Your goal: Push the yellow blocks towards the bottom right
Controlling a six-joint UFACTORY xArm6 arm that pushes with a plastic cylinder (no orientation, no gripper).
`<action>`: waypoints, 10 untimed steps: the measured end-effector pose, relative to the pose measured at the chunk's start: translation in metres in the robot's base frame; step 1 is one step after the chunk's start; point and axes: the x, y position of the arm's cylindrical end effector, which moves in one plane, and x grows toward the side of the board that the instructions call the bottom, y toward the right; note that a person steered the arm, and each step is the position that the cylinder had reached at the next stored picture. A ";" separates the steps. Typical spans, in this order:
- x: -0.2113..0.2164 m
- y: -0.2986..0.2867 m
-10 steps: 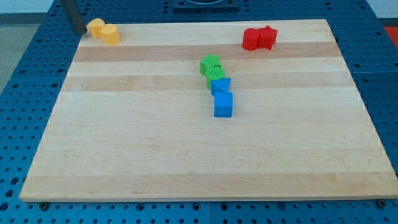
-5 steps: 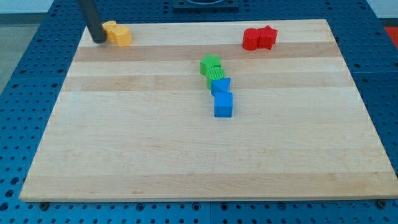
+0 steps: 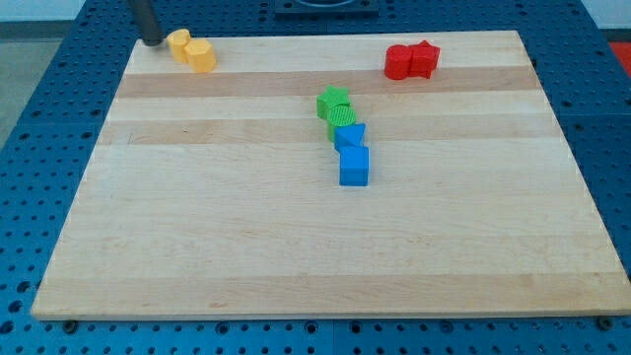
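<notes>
Two yellow blocks lie touching near the board's top left corner: a rounded one (image 3: 178,42) and, to its lower right, a second yellow block (image 3: 201,55). My tip (image 3: 152,41) is at the board's top left edge, just left of the rounded yellow block, a small gap apart from it.
Two red blocks (image 3: 410,60) sit together at the top right. A green pair (image 3: 334,105) sits at the centre top, with a blue triangular block (image 3: 349,135) and a blue cube (image 3: 354,166) right below. The wooden board (image 3: 296,247) lies on a blue perforated table.
The yellow pair slid to the right and slightly down, pushed by my tip. The tip then drew back up and left, off the blocks.
</notes>
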 end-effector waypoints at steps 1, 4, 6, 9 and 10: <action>0.000 0.055; 0.000 0.109; -0.001 0.047; 0.028 0.032; 0.041 0.049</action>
